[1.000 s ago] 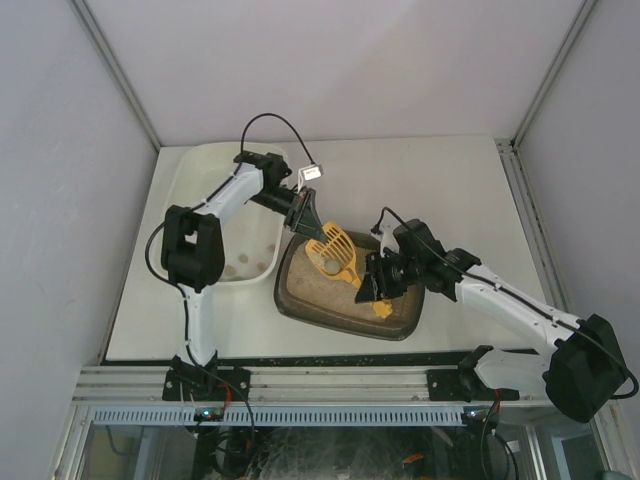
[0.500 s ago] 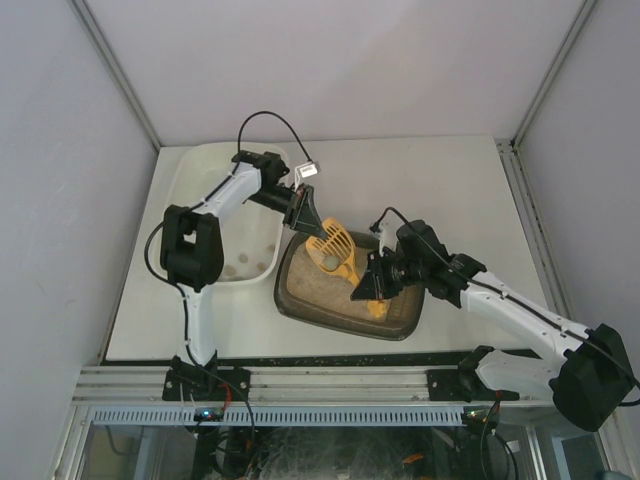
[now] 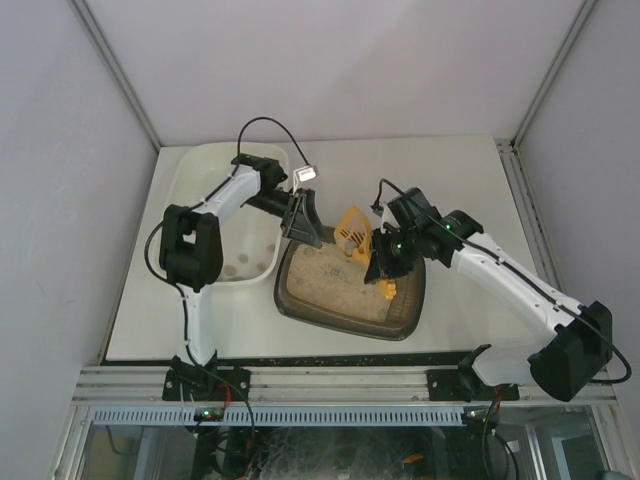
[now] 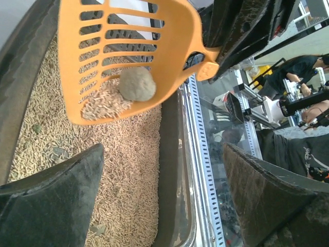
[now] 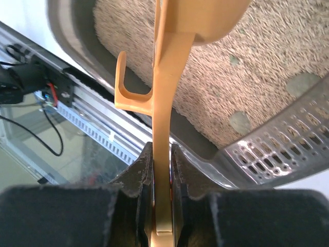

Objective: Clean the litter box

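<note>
The litter box (image 3: 284, 282) is a dark shallow tray of beige litter at the table's middle front. An orange slotted scoop (image 3: 354, 229) stands tilted over its far edge, and my right gripper (image 3: 384, 267) is shut on the scoop's handle (image 5: 162, 118). In the left wrist view the scoop (image 4: 108, 46) carries a grey clump (image 4: 138, 84) and some pellets above the litter. My left gripper (image 3: 310, 222) hangs open just left of the scoop, with nothing between its fingers (image 4: 51, 206). Grey clumps (image 5: 239, 122) lie in the litter.
A larger cream-white tub (image 3: 200, 185) stands left of the litter box, with a few small lumps (image 3: 236, 268) in its near end. A grey slotted piece (image 5: 288, 146) shows at the lower right of the right wrist view. The metal rail (image 3: 330, 385) runs along the front.
My right gripper shut on the scoop's handle. My left gripper then opened and let go of the scoop. The scoop has risen, tilted more upright and shifted right.
</note>
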Controlling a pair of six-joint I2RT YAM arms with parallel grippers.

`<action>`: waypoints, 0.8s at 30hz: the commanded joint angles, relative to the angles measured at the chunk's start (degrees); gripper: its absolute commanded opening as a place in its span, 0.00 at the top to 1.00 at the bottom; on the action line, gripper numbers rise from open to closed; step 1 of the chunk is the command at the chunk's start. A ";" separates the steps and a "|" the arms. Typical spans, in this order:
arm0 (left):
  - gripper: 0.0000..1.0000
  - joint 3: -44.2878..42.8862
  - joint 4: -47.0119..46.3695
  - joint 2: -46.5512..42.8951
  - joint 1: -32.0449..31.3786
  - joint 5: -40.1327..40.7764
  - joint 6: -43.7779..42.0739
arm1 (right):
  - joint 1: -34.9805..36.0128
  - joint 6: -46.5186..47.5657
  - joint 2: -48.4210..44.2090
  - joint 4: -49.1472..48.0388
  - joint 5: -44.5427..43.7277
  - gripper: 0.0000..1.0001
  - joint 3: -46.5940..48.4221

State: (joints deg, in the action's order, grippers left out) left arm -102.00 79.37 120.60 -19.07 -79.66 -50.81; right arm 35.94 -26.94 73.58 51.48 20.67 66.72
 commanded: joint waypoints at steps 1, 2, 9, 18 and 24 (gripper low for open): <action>0.00 1.81 1.20 -4.81 0.72 -1.08 -0.46 | 0.47 5.27 3.76 10.84 -3.38 1.00 3.68; 0.00 1.97 1.19 -5.29 0.77 -0.78 0.02 | 0.64 5.79 4.66 11.03 -3.34 1.00 5.00; 0.00 1.37 -1.66 -7.80 1.15 4.32 9.77 | 3.24 7.03 10.36 10.58 -3.08 1.00 5.70; 0.00 9.67 -30.42 -21.55 1.05 35.17 44.40 | 5.80 4.99 14.58 4.70 -4.90 1.00 5.70; 0.00 13.24 -34.19 -24.62 0.26 61.37 60.77 | 6.94 1.79 18.26 0.27 -5.76 1.00 5.72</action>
State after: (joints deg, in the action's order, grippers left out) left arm -92.23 51.94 99.42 -18.26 -40.58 -6.02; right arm 42.15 -22.61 90.32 56.90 16.16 70.04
